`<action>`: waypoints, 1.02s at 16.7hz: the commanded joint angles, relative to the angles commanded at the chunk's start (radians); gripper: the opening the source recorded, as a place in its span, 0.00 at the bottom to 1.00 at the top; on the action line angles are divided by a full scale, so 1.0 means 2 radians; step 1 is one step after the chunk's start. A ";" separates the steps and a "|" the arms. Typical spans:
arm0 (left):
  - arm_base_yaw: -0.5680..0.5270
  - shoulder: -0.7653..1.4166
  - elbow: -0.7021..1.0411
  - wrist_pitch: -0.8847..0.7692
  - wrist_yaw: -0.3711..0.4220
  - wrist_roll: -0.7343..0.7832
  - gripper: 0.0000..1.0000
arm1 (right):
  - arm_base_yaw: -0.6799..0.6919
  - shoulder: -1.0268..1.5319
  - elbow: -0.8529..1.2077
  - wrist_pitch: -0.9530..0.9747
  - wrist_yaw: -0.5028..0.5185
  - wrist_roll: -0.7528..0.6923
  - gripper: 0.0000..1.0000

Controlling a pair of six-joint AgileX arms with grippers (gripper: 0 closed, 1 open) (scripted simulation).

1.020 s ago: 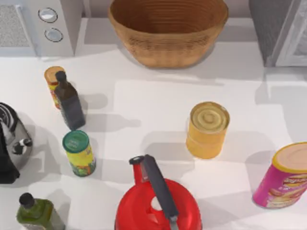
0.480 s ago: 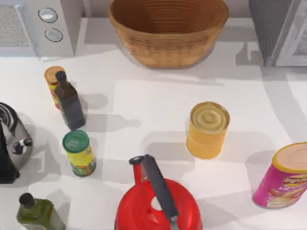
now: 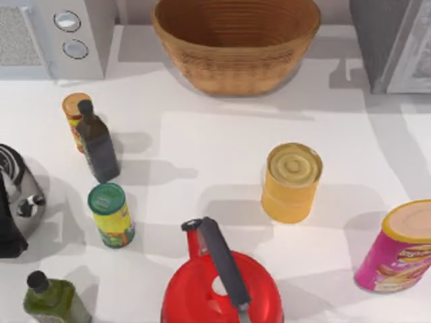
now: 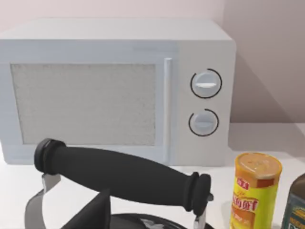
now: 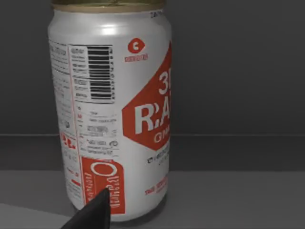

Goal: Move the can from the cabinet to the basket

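The can [image 5: 114,109], white and silvery with red print and a barcode, stands upright on a dark shelf inside the cabinet [image 3: 378,42], which sits at the table's back right. My right gripper [image 5: 147,224] is low and close in front of the can, open, with one dark fingertip [image 5: 93,212] beside the can's base and nothing held. The brown wicker basket [image 3: 236,75] stands at the back middle. My left gripper [image 4: 147,224] is parked at the left, open, behind a kettle's black handle [image 4: 119,174].
A microwave [image 3: 54,37] fills the back left. On the table stand a wide yellow can [image 3: 291,182], a pink tube [image 3: 397,249], a red kettle [image 3: 222,282], a green-lidded tube [image 3: 111,215], a dark bottle [image 3: 97,145], an orange tube [image 3: 73,111] and a green bottle [image 3: 50,299].
The shadows on the table in front of the cabinet have shifted toward it. Nothing standing on the table has moved.
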 joint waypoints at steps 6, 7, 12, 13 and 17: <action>0.000 0.000 0.000 0.000 0.000 0.000 1.00 | 0.057 0.079 0.057 0.023 0.061 0.000 1.00; 0.000 0.000 0.000 0.000 0.000 0.000 1.00 | 0.066 0.091 0.064 0.027 0.070 -0.001 1.00; 0.000 0.000 0.000 0.000 0.000 0.000 1.00 | 0.071 0.098 0.067 0.030 0.076 0.000 1.00; 0.000 0.000 0.000 0.000 0.000 0.000 1.00 | 0.071 0.099 0.069 0.030 0.075 0.000 1.00; 0.000 0.000 0.000 0.000 0.000 0.000 1.00 | 0.062 0.140 0.116 0.026 0.066 -0.001 1.00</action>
